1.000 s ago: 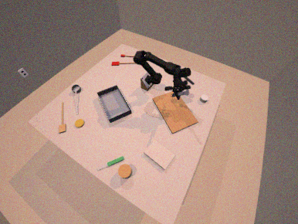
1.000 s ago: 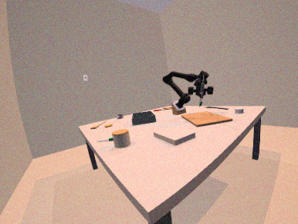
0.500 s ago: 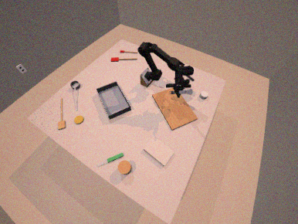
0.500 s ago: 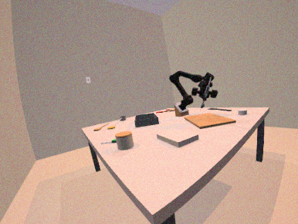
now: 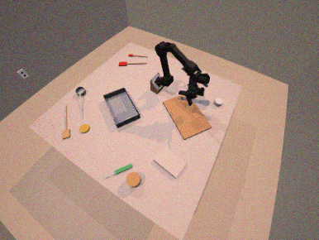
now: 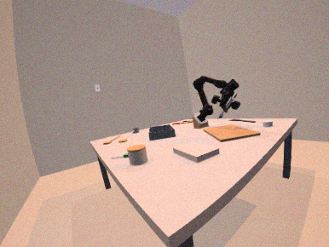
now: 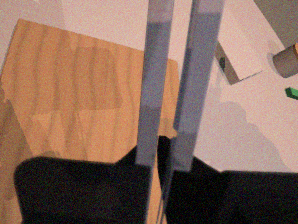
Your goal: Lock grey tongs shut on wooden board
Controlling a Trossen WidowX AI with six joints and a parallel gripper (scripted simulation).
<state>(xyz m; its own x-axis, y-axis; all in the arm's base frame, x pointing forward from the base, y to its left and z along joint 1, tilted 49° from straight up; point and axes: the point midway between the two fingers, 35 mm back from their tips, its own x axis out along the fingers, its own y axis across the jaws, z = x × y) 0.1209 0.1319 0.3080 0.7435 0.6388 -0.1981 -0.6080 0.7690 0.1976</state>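
The grey tongs point(image 7: 154, 75) are held between the black fingers of my gripper point(image 5: 189, 98) point(image 6: 224, 106) point(image 7: 155, 142), which is shut on them. In the wrist view their two long arms run up the picture with a narrow gap between them. Whether the lock has caught cannot be seen. In the top view my gripper is over the back edge of the wooden board point(image 5: 194, 124) point(image 6: 232, 133) point(image 7: 60, 70); in the exterior view it is raised above the table. The roasting tin point(image 5: 129, 121) point(image 6: 162, 134) stands left of the board, with no tongs across it.
A pale box point(image 5: 170, 162) point(image 6: 196, 151) lies in front of the board. A jar with an orange lid point(image 5: 133, 179) point(image 6: 137, 155) and a green-handled tool point(image 5: 124, 169) are near the front. A small white round object point(image 5: 218, 102) point(image 6: 267, 123) stands right of the board.
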